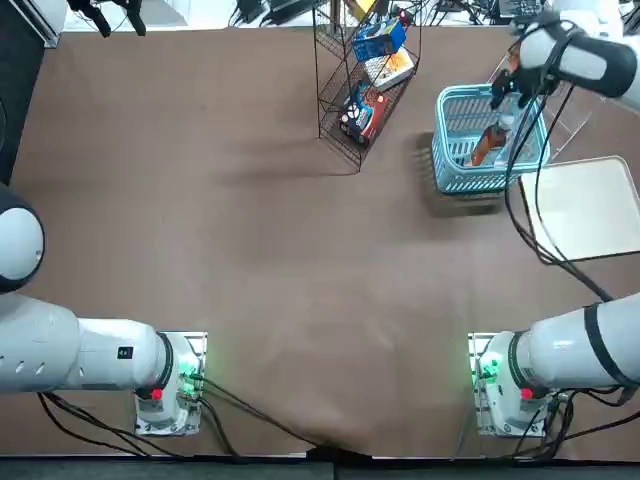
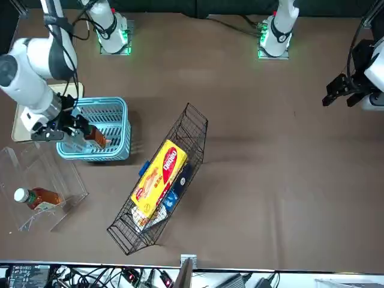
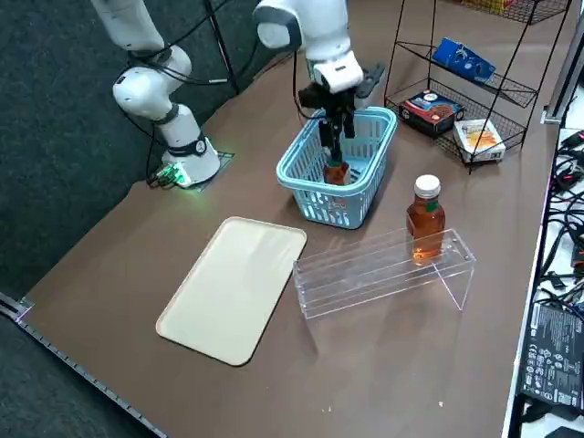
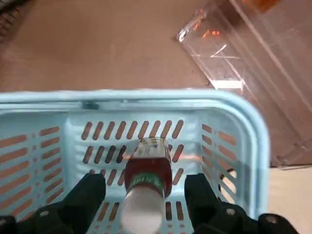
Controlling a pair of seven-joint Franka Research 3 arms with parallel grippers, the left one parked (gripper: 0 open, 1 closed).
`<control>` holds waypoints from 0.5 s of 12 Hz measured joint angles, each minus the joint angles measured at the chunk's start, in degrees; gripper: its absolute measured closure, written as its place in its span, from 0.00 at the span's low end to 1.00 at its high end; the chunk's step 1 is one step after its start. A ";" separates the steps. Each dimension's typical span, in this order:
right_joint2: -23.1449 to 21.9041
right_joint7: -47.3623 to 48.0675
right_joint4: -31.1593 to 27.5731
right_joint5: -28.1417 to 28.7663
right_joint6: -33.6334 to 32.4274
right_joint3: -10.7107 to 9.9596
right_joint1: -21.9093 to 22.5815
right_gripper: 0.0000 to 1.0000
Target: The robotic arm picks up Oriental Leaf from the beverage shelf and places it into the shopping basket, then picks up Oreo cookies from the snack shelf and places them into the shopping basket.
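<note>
Right side view: two bottles (image 3: 426, 219), right gripper (image 3: 336, 155) over one basket (image 3: 315, 202).

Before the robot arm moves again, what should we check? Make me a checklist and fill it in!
1. Tea bottle inside the shopping basket: ok, it is within the basket's walls.
2. Right gripper let go of the bottle: ok, its two fingers are apart, with a gap on both sides of the bottle.
3. Gripper lifted out of the basket: not ok, it is down at the basket.
4. Blue cookie pack in the basket: not ok, it is on the black wire rack.
5. Bottle resting flat on the basket's bottom: cannot tell.
</note>
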 joint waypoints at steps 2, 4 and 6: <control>-1.13 0.00 4.57 0.00 -5.61 0.04 0.05 0.00; -2.40 0.00 9.02 0.00 -11.44 0.09 0.12 0.00; -3.30 -0.06 13.76 0.00 -18.10 0.16 0.19 0.00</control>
